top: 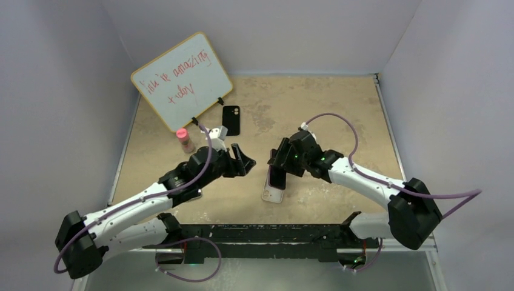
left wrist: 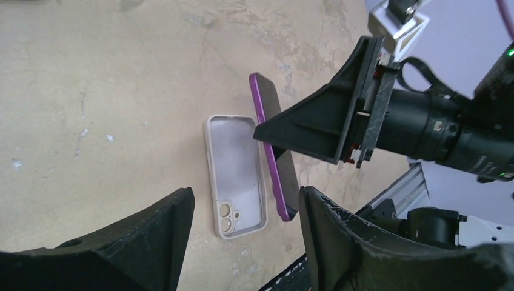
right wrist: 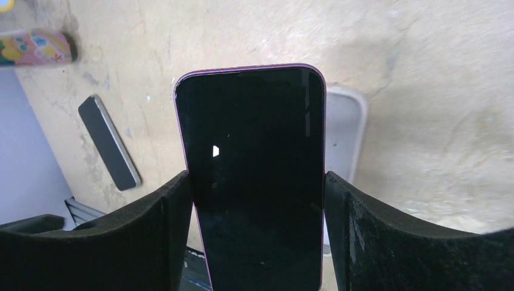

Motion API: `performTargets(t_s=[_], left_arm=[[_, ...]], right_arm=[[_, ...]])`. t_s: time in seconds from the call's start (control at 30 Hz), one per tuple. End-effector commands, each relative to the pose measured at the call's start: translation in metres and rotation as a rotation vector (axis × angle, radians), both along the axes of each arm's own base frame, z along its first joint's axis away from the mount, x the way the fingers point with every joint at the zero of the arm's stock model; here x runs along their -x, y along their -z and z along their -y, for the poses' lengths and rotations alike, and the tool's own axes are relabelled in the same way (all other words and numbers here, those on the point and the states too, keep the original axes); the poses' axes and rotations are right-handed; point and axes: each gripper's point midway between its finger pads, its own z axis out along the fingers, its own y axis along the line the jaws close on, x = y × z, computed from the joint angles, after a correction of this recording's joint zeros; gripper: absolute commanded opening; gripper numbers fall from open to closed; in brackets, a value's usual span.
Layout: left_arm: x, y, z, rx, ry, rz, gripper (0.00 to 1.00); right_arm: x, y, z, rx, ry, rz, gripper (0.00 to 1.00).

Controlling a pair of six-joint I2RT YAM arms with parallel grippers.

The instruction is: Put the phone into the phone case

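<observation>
My right gripper [right wrist: 257, 176] is shut on the phone [right wrist: 254, 170], a slim handset with a glossy black screen and a purple rim, pinched by its long sides. The phone [top: 276, 177] is held tilted at mid-table, just beside the phone case [left wrist: 236, 170]. That case is an empty whitish-beige shell lying open side up with its camera cutout toward the near edge. In the right wrist view the phone case [right wrist: 345, 133] shows partly behind the phone. My left gripper [left wrist: 245, 194] hovers open to the left of them, with nothing between its fingers.
A whiteboard [top: 180, 80] with red writing leans at the back left. Beside it lie a pink bottle [top: 185, 140] and a black phone-shaped piece with a camera cutout [top: 231, 119]. A dark slab with a pale rim [right wrist: 109, 142] lies near the front rail [top: 267, 233].
</observation>
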Motion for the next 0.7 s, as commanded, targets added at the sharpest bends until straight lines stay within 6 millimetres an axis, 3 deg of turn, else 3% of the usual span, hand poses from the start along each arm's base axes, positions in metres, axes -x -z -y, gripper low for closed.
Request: performTargets(t_s=[0.0,0.23,0.47,0.67], left_arm=[[0.004,0.003,-0.032,-0.085,-0.027,-0.005,0.66],[0.01,0.011,-0.041,-0.076,-0.032,-0.03,0.67],[0.015,0.026,-0.037,-0.072,-0.011,-0.064,0.65],[0.017,0.035,-0.033,-0.076,0.004,-0.085,0.64]], right_arm=[[-0.009,-0.01,-0.028,-0.074,0.033,0.056,0.34],[0.005,0.013,-0.049,-0.02,0.018,0.036,0.36],[0.01,0.037,-0.044,0.059,0.039,0.026,0.36],[0.012,0.045,-0.037,0.075,0.06,0.024,0.38]])
